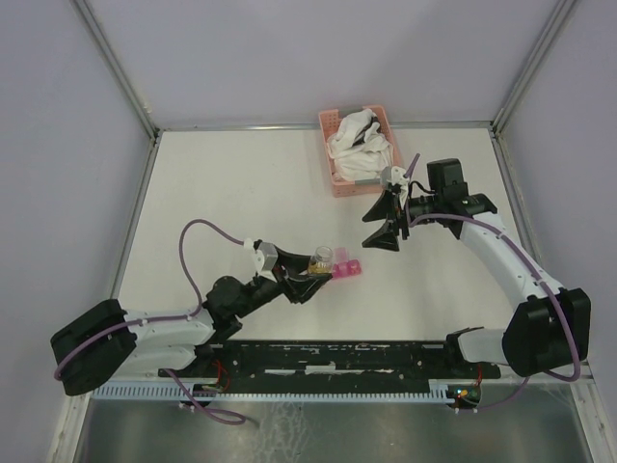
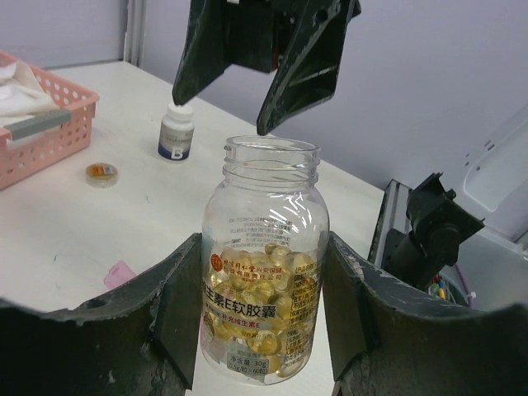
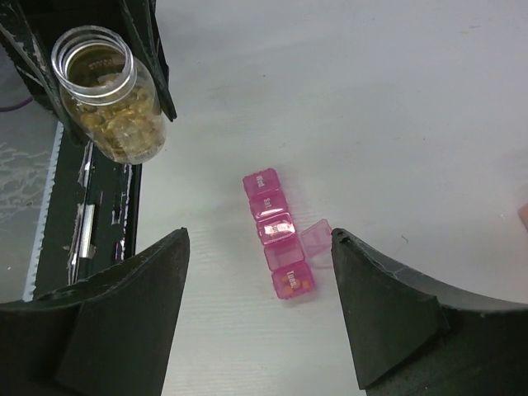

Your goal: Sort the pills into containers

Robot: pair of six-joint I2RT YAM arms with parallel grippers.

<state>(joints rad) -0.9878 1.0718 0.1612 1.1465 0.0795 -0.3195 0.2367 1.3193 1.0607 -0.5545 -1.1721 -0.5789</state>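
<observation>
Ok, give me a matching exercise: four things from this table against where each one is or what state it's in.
Things:
1. clear round jar of amber pills
2. translucent magenta-pink strip box
3. pink lattice plastic basket
4. small white-capped bottle

States:
A. holds white cloth
B. stands alone, capped, on the table
C. gripped by the left pincer
D. lies flat, one lid flipped open

Pairs: 1-C, 2-D, 3-A, 4-B

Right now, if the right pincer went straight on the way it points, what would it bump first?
Probably the left pincer with its jar, across from the open right pincer; depth is hard to judge.
</observation>
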